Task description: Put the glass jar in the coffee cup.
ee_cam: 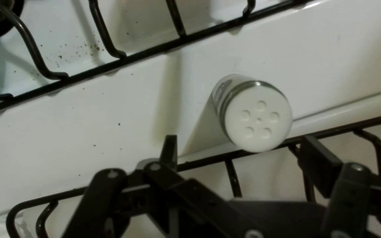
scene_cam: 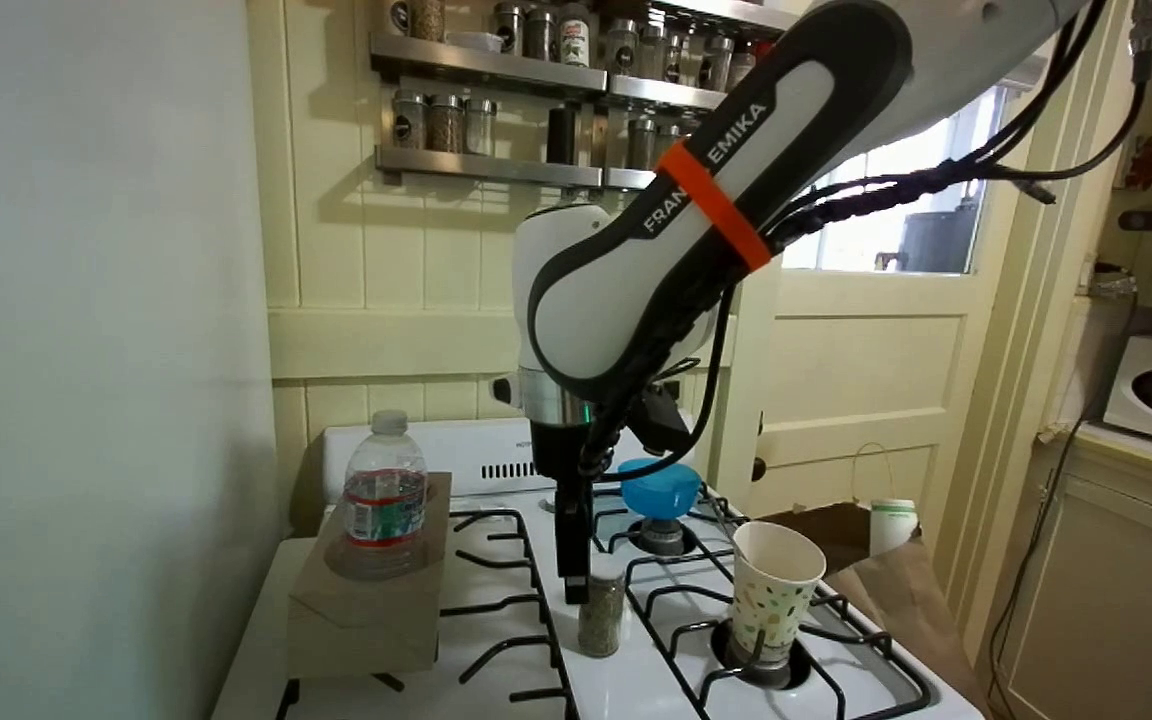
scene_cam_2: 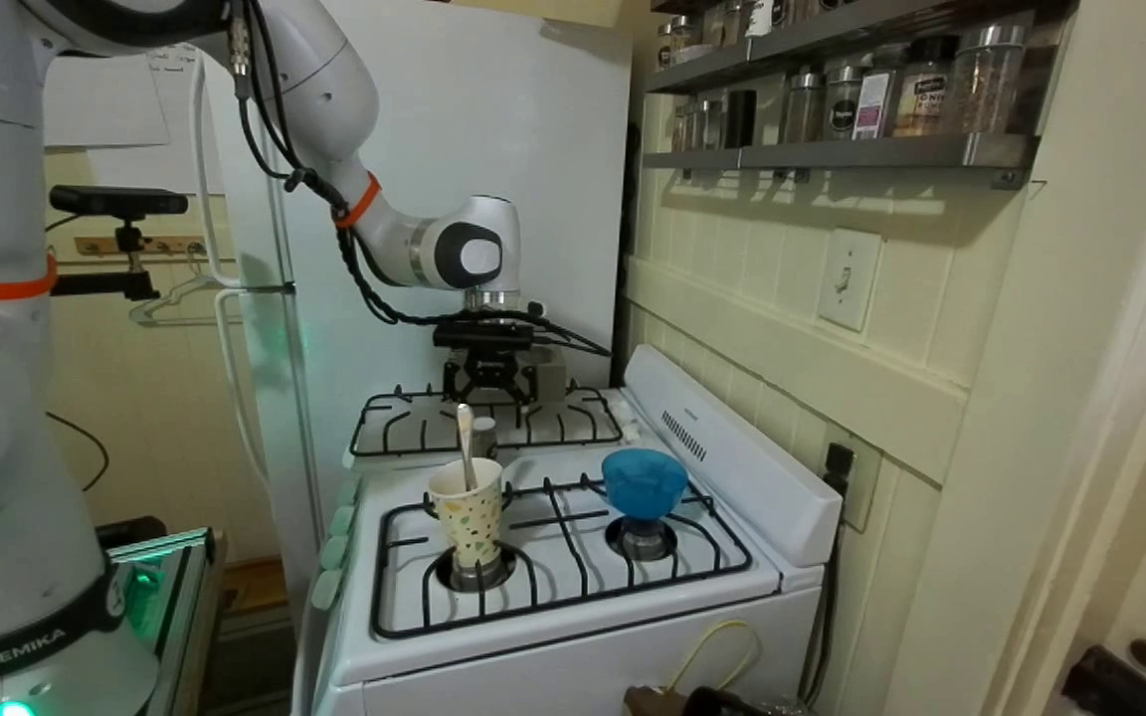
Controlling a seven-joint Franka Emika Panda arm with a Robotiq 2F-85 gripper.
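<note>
See the glass jar [ee_cam: 255,116] upright on the white stovetop [ee_cam: 94,125], between the grates [ee_cam: 184,41]. Near it, find the gripper [ee_cam: 243,154] with jaws set wide. Note the coffee cup [scene_cam: 776,590] upright over a burner [scene_cam_2: 493,575], with the blue bowl [scene_cam: 661,490] farther back. In an exterior view, see the plastic bottle [scene_cam: 386,500] on a box [scene_cam: 366,635].

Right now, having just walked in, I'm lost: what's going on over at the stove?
A robot arm hangs over the stove, its jaws open and holding nothing. Near them, a small glass jar stands upright between the black grates. A cup stands on a burner; the jar is meant to go in there, but isn't in yet.
</note>
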